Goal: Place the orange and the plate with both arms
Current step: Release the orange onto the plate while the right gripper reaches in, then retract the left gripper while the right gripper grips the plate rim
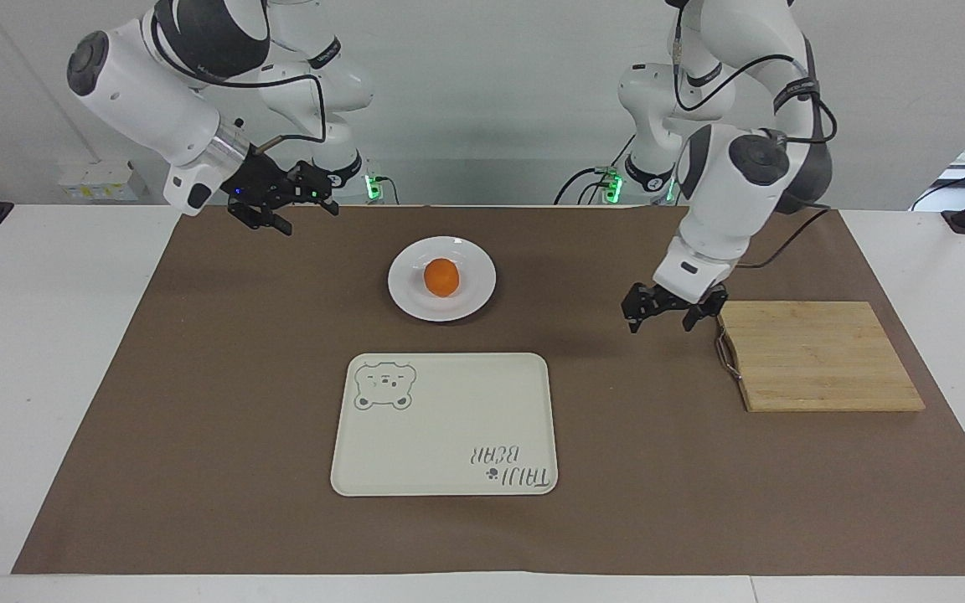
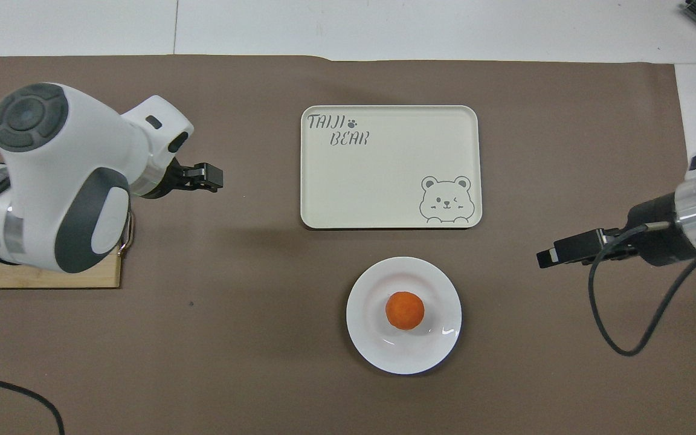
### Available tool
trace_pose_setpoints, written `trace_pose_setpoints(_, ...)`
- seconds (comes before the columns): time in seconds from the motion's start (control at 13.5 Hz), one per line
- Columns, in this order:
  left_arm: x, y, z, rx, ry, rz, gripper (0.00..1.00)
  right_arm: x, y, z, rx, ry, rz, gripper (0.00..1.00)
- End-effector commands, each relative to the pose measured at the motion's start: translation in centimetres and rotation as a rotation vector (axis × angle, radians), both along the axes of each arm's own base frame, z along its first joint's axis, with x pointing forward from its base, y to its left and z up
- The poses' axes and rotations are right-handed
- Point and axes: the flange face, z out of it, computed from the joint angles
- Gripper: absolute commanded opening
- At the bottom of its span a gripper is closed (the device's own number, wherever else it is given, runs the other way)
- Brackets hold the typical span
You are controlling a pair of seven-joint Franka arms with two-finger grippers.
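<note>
The orange [image 1: 441,277] lies in the middle of the white plate [image 1: 403,293] on the brown mat, with nothing touching it. It also shows on the plate [image 2: 372,341] in the overhead view [image 2: 405,310]. My left gripper [image 1: 660,321] is open and empty, raised over the mat beside the handle edge of the wooden board, well away from the plate. It shows in the overhead view too [image 2: 212,178]. My right gripper [image 1: 302,213] is open and empty, raised over the mat toward the right arm's end, pointing toward the plate [image 2: 544,258].
A cream tray with a bear print [image 1: 449,427] lies farther from the robots than the plate, also seen from overhead [image 2: 384,175]. A wooden cutting board [image 1: 817,356] with a metal handle lies at the left arm's end, partly covered by the left arm from overhead [image 2: 34,277].
</note>
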Motion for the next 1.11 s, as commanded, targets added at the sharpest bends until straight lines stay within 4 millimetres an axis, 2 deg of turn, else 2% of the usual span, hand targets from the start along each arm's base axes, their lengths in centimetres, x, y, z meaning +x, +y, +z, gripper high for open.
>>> trace_pose_setpoints(0.0,0.0,4.4,3.9,0.015,0.027,-0.067,1.00,-2.3,-1.2,-5.3,0.138,-0.041,0.040,1.00)
trace_pose_setpoints(0.07,-0.2,6.1,5.5,0.017,0.041,-0.085,1.00,-2.8,-1.3,-7.2,0.172,-0.054,0.050,1.00)
trace_pose_setpoints(0.22,-1.0,8.5,8.5,0.022,0.061,-0.106,1.00,-3.5,-1.3,-9.7,0.185,-0.060,0.054,1.00)
trace_pose_setpoints(0.3,-1.6,9.3,9.7,0.025,0.074,-0.118,1.00,-3.9,-0.8,-10.4,0.213,-0.052,0.048,1.00)
trace_pose_setpoints(0.37,-2.3,9.7,11.0,0.029,0.079,-0.132,1.00,-4.4,-0.7,-12.0,0.265,-0.050,0.048,1.00)
trace_pose_setpoints(0.45,-3.3,11.3,12.7,0.028,0.059,-0.120,1.00,-5.2,-0.7,-13.8,0.293,-0.066,0.068,1.00)
trace_pose_setpoints(0.52,-3.9,12.2,13.6,0.028,0.051,-0.124,1.00,-5.9,-0.8,-15.3,0.292,-0.074,0.071,1.00)
trace_pose_setpoints(0.74,-4.8,13.5,14.8,0.028,0.076,-0.121,1.00,-6.9,-0.1,-17.9,0.341,-0.028,0.020,1.00)
trace_pose_setpoints(0.89,-5.1,13.3,16.0,0.030,0.078,-0.123,1.00,-7.6,0.3,-19.4,0.355,-0.013,-0.013,1.00)
trace_pose_setpoints(1.04,-5.3,13.8,15.9,0.029,0.087,-0.114,1.00,-8.0,0.6,-21.2,0.383,0.018,-0.053,1.00)
